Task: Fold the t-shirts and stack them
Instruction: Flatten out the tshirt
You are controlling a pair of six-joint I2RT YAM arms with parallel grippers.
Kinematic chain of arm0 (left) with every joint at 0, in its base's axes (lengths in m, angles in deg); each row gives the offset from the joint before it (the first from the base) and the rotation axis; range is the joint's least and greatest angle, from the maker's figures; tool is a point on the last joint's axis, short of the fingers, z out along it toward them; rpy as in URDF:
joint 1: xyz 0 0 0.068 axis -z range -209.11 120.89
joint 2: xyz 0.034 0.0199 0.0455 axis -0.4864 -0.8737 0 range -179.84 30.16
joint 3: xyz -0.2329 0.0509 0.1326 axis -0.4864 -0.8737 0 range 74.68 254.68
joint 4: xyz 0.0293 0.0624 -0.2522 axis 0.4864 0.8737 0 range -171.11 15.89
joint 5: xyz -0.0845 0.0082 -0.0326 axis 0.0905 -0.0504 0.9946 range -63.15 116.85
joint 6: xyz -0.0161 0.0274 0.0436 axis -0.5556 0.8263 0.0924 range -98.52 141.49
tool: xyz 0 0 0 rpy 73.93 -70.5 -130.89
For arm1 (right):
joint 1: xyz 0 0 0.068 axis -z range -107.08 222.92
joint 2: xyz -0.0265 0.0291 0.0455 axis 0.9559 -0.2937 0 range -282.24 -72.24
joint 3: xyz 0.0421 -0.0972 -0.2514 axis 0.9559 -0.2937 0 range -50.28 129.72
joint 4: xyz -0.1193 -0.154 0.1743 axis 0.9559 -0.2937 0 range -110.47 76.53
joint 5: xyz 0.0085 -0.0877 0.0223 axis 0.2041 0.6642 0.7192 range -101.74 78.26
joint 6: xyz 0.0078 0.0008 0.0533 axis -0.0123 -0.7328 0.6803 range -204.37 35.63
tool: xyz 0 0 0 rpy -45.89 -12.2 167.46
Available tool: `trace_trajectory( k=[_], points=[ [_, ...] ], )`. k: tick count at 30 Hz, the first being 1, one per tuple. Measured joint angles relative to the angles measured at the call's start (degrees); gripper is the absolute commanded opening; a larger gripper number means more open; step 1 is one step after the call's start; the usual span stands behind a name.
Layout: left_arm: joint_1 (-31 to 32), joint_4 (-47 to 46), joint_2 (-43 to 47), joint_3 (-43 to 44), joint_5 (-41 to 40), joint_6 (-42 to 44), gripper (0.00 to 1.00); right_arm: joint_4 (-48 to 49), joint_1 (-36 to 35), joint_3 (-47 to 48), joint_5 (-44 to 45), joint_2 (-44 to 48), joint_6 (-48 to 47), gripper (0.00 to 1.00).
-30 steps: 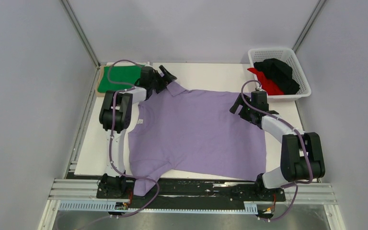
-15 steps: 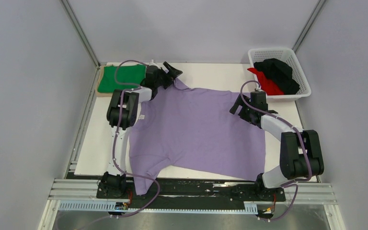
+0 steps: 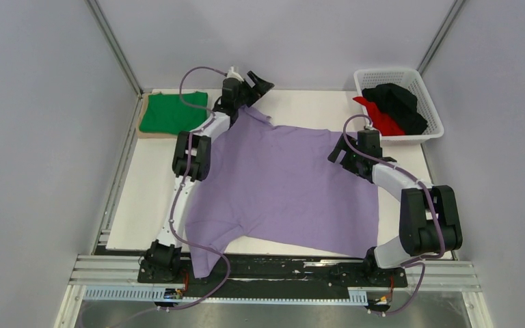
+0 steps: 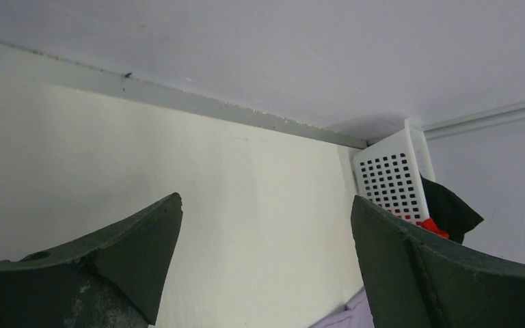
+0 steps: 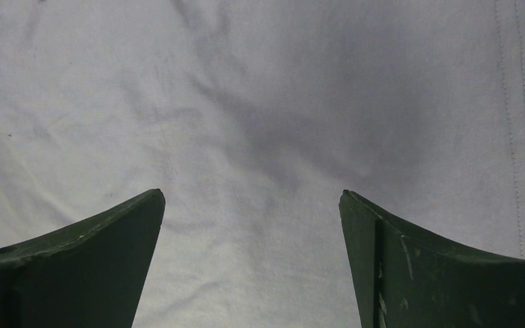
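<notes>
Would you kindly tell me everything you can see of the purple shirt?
The purple shirt is soft lilac cloth, spread flat and unfolded across the white table, lightly wrinkled, hem to the right. One short sleeve points far-left, by the open left gripper; the other drapes over the near edge. The left arm crosses its left side; the open right gripper hangs over its far-right corner.

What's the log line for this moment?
left gripper: open, empty, by purple shirt far sleeve | right gripper: open, low over purple shirt | purple shirt: spread, unfolded | green shirt: folded, far left
</notes>
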Motion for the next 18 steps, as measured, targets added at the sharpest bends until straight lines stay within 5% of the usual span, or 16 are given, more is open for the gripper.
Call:
trace_trajectory(
  k=[6,14,18],
  points=[
    [0.3,5.9,-0.7,6.2,1.9,6.2,1.0,0.0,0.0,0.0,0.1,0.2,0.0,1.0],
    [1.7,7.4,24.8,-26.4,-1.8,14.8,1.0,-0.1,0.0,0.0,0.1,0.7,0.0,1.0],
    [2.6,6.1,32.6,-36.0,-4.5,15.0,1.0,-0.1,0.0,0.0,0.1,1.4,0.0,1.0]
  ],
)
